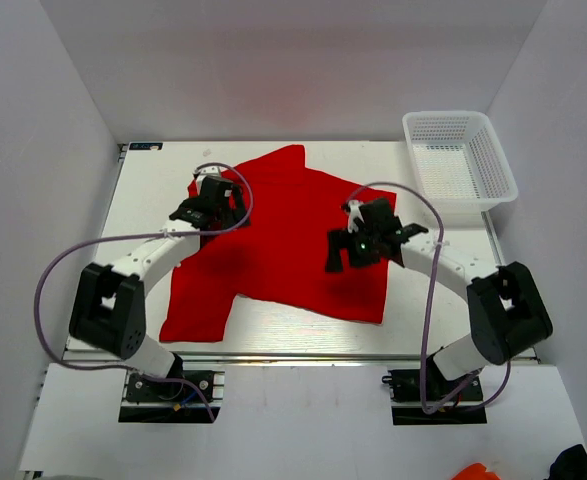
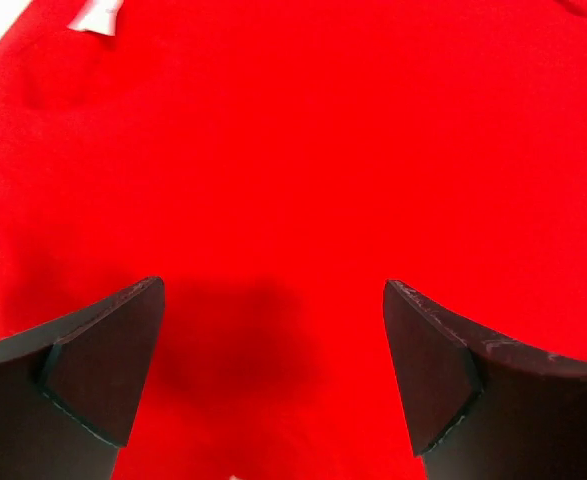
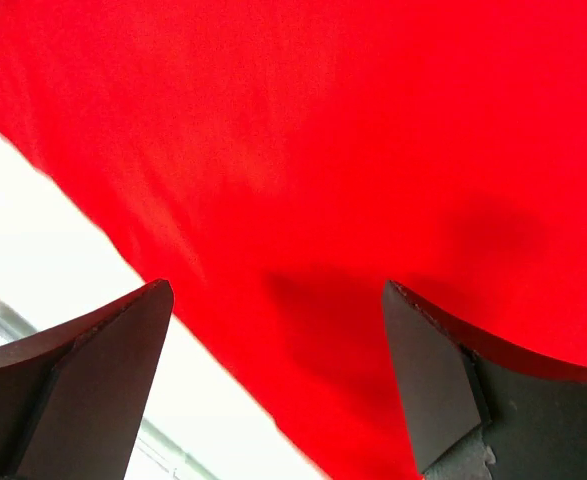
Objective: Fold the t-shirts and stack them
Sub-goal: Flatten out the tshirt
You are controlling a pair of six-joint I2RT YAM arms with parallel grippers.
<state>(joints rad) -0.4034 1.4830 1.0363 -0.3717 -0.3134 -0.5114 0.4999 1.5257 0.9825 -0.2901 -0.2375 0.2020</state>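
Bright red short-sleeved cloth t-shirt point(image 1: 283, 250) lies flat mid-tabletop point(image 1: 303, 335); my left pincer point(image 2: 273, 300) at its ten o'clock and right pincer point(image 3: 278, 300) at three hang spread, poised, I judge, to pinch edges for folding.

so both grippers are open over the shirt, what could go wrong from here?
1. The right gripper hangs near the edge of the t-shirt, with the table showing beside it; closing there might miss the hem.
2. The left gripper is over flat cloth, so a pinch could bunch it.
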